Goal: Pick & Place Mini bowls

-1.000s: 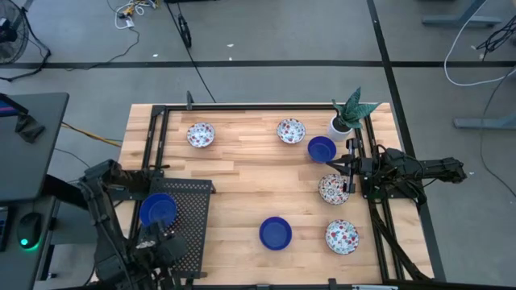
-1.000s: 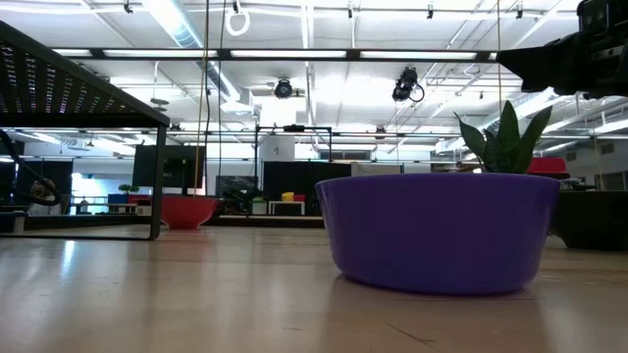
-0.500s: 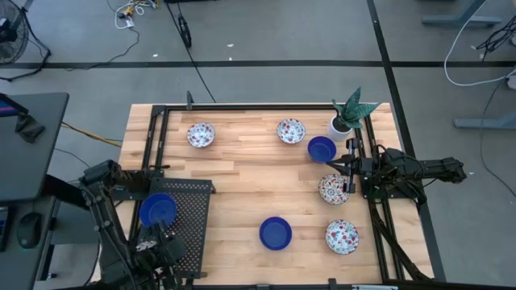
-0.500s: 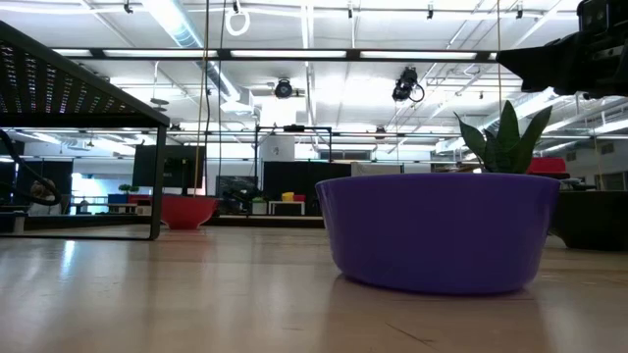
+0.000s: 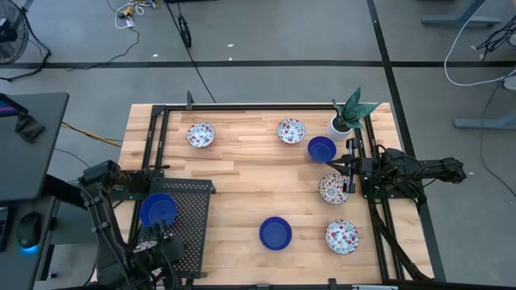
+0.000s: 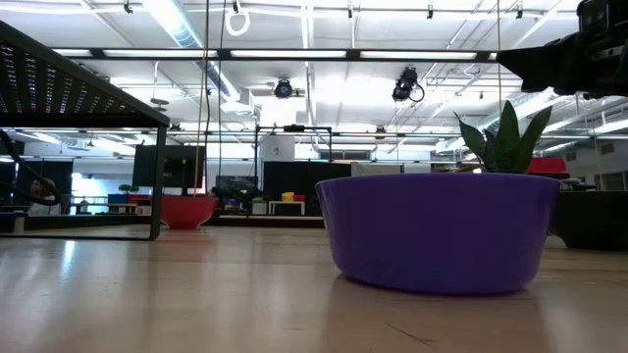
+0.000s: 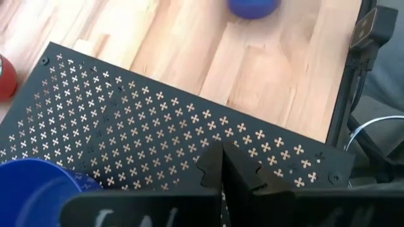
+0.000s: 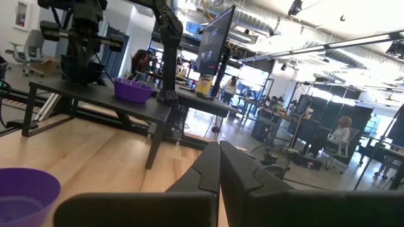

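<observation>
The near blue bowl (image 6: 438, 231) is hiding part of the room behind it in the low view. The left end effector (image 7: 222, 165) is sitting fully closed and empty over the black perforated rack (image 7: 145, 135); the right end effector (image 8: 219, 165) is likewise pinched together, gripping nothing.

On the bench (image 5: 242, 193), a perforated rack (image 5: 189, 217) sits at eight o'clock with one bowl (image 5: 158, 209) on it. Two bowls lie at eleven (image 5: 201, 134) and twelve (image 5: 291, 130) — the plant pot (image 5: 339, 126) at one, a bowl (image 5: 322, 148) just beside it. Three more bowls (image 5: 275, 233) lie toward five.

Potted plant (image 5: 348, 115) at table corner; black perforated, seemingly raised platform (image 5: 187, 219).
</observation>
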